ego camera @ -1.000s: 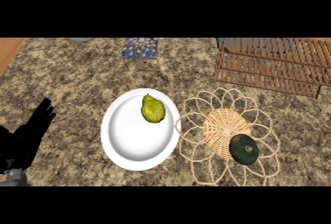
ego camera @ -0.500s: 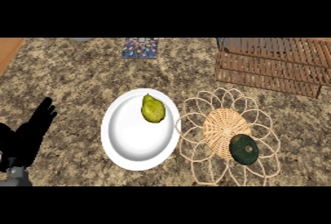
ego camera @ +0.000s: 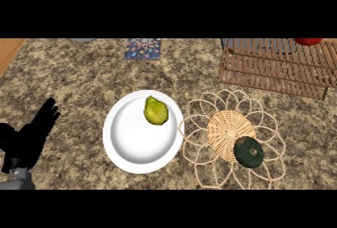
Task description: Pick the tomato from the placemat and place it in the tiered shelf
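Left hand (ego camera: 30, 138) rests at lower left, fingers straight; right hand out of view. Tomato (ego camera: 308, 41) sits at tiered shelf (ego camera: 276, 67) top edge; woven placemat (ego camera: 232, 140) apart.

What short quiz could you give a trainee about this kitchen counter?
1. True or false: the pear lies on the white plate.
2. Where is the dark green fruit? A) on the woven placemat B) on the wooden shelf
3. Which hand shows, and does it hold anything?

Key: 1 true. 2 A. 3 The left hand, at the view's left edge, open and holding nothing.
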Motion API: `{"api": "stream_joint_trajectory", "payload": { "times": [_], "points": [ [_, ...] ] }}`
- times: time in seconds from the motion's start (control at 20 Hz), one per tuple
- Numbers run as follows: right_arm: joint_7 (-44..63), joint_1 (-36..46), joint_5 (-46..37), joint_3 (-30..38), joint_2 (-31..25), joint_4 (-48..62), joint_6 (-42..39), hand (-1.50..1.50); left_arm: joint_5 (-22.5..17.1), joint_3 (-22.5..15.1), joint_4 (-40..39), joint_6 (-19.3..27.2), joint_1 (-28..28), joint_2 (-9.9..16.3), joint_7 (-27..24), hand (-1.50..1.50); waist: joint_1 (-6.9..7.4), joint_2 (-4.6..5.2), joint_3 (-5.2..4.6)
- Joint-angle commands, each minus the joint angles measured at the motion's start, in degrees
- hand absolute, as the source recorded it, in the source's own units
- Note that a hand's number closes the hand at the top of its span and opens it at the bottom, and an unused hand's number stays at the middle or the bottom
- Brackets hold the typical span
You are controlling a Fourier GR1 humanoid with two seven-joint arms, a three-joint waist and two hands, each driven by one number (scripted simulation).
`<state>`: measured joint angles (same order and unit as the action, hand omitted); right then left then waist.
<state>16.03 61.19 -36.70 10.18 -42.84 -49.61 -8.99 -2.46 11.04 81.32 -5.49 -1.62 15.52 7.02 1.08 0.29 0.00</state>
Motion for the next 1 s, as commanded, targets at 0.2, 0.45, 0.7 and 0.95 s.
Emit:
{"api": "stream_joint_trajectory", "payload": {
  "times": [0.2, 0.45, 0.7, 0.95],
  "points": [
    [-2.3, 4.47, 5.05, 6.06, 1.71, 5.18, 1.63, -1.5, -0.36, 1.18, -0.59, -1.97, 2.73, 0.74, -2.34, 0.0, -0.11, -0.13, -0.02],
    [1.98, 6.02, 12.12, 11.92, -0.5, 4.83, -4.14, -1.5, -0.65, 1.97, 2.24, -1.1, 3.31, 0.92, -0.31, 0.0, -0.56, -0.46, -0.02],
    [0.77, 2.9, 18.85, 17.75, -1.56, 2.35, -5.13, -1.5, -0.57, 1.48, 0.3, 0.59, -0.67, -0.66, 2.36, 0.0, -1.74, -0.56, -0.02],
    [1.31, 2.33, 25.05, 24.48, -9.97, 2.41, -10.46, -1.5, -0.89, 3.03, -0.44, -1.13, 0.58, 1.28, 0.33, 0.0, -1.62, -0.51, -0.01]
  ]
}}
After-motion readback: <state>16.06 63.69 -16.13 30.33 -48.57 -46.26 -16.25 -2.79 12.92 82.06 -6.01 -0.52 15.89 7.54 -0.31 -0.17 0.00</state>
